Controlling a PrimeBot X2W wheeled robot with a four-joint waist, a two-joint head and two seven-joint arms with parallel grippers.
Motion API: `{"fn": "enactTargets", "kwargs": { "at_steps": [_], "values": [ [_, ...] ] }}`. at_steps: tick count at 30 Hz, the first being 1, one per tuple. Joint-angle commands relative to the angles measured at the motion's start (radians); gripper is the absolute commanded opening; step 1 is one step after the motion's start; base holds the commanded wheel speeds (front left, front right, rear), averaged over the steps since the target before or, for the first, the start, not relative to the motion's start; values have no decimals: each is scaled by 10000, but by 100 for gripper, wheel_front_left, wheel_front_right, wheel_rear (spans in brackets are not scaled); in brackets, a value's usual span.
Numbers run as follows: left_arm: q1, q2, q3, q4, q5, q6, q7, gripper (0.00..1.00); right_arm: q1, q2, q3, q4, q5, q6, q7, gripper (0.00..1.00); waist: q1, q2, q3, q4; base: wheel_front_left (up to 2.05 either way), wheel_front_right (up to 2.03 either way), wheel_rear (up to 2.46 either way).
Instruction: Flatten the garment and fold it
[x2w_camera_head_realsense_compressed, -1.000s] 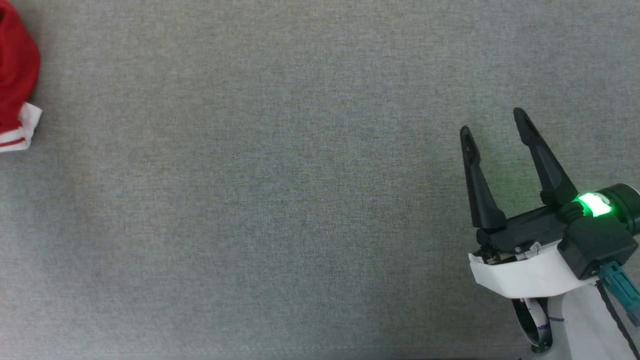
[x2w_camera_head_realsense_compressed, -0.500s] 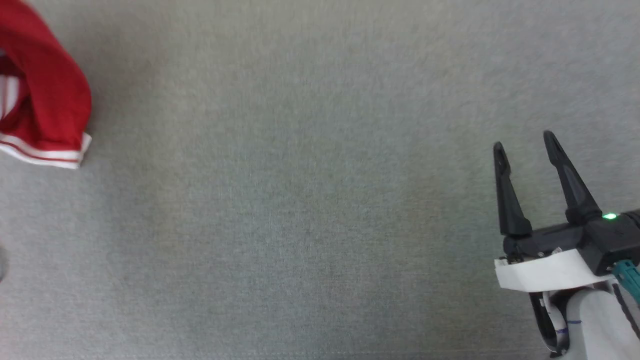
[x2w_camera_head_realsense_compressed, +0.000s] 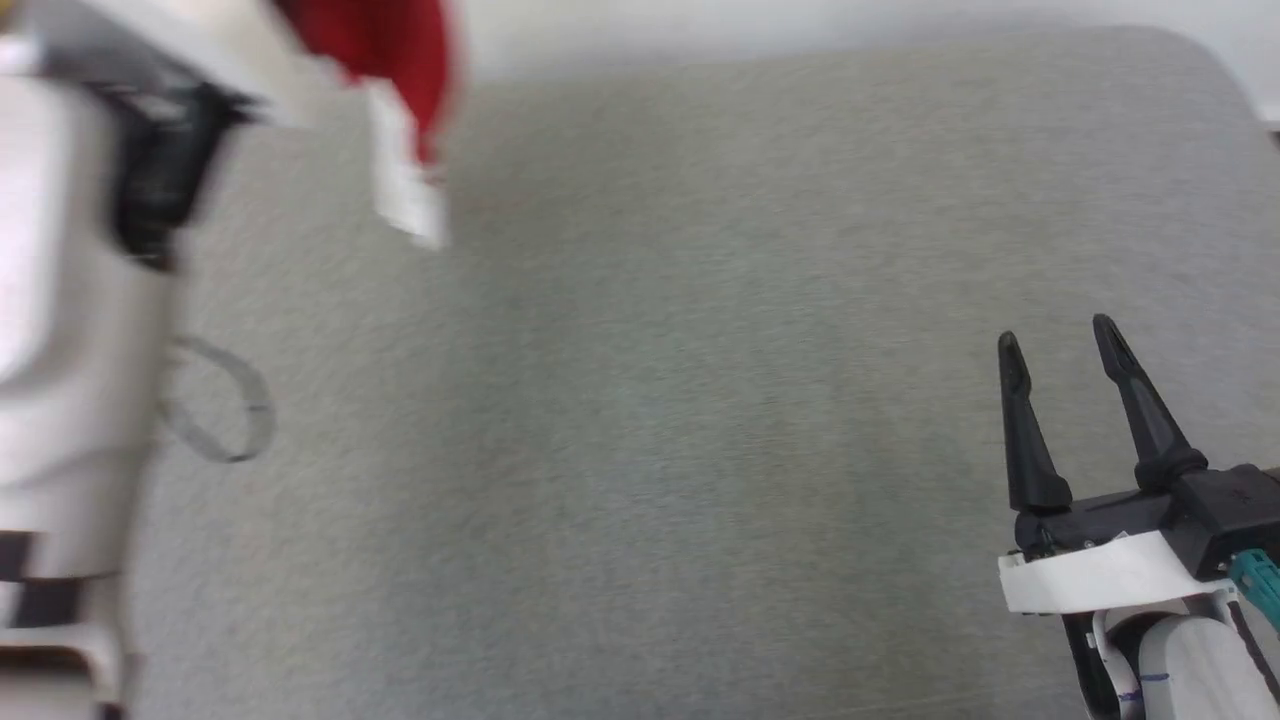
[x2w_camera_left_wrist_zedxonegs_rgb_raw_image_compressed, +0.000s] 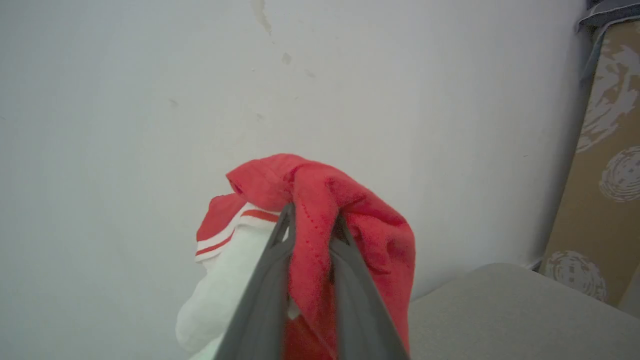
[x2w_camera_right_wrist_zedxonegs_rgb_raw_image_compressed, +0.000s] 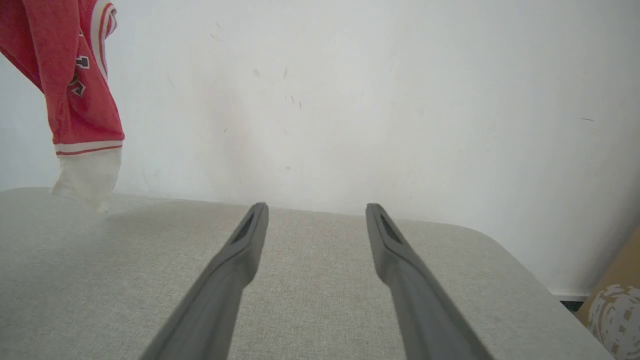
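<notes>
The left gripper (x2w_camera_left_wrist_zedxonegs_rgb_raw_image_compressed: 314, 215) pinches the garment (x2w_camera_left_wrist_zedxonegs_rgb_raw_image_compressed: 372, 227), which hangs bunched above the grey surface (x2w_camera_head_realsense_compressed: 650, 400). The right gripper (x2w_camera_head_realsense_compressed: 1057, 340) gapes wide, empty.

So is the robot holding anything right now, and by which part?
The left jaws pinch the garment by a bunched fold of its red cloth. The right jaws stand open, empty.
</notes>
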Motion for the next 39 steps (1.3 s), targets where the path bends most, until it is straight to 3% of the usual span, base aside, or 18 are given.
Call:
{"fn": "enactTargets", "kwargs": {
  "at_steps": [1, 6, 9, 16, 20, 21, 22, 32, 39],
  "values": [
    [119, -522, -233, -457, -9, 165, -179, 0, 98, -4, -7, -16, 70, -19, -46, 100, 2, 0, -410, -858, 0, 0, 0],
    [528, -1447, -822, -1317, 80, 510, -334, 0, 120, -4, -78, -69, 222, -19, -46, 100, 2, 0, -181, -1448, 0, 0, 0],
    [1160, -1580, -1168, -1286, 86, 658, -96, 0, 166, -4, -106, -100, 343, -19, -46, 100, 2, 0, 47, -1674, 0, 0, 0],
    [2941, -900, -1890, 419, 59, 532, 872, 0, 105, -4, 27, 0, 548, -19, -46, 100, 2, 0, 459, -1904, 0, 0, 0],
    [3648, -389, -2107, 1792, 328, 726, 1034, 0, 60, -4, 105, 143, 589, -19, -46, 100, 2, 0, 601, -1831, 0, 0, 0],
    [3715, -324, -2149, 2066, 417, 800, 1012, 43, 47, -4, 128, 190, 576, -19, -46, 100, 2, 0, 609, -1790, 0, 0, 0],
    [3749, -311, -2166, 2295, 473, 885, 967, 100, 37, -4, 132, 237, 558, -19, -46, 100, 2, 0, 596, -1733, 0, 0, 0],
    [4018, -916, -1377, 2054, 365, 1591, -2139, 100, 295, -4, -210, 611, 262, -19, -46, 100, 2, 0, -425, -714, 0, 0, 0],
    [5618, -856, -897, 226, 714, 2231, -3627, 100, 713, -4, -350, 922, 76, -19, -45, 100, 2, 0, -1238, -14, 0, 0, 0]
  ]
}}
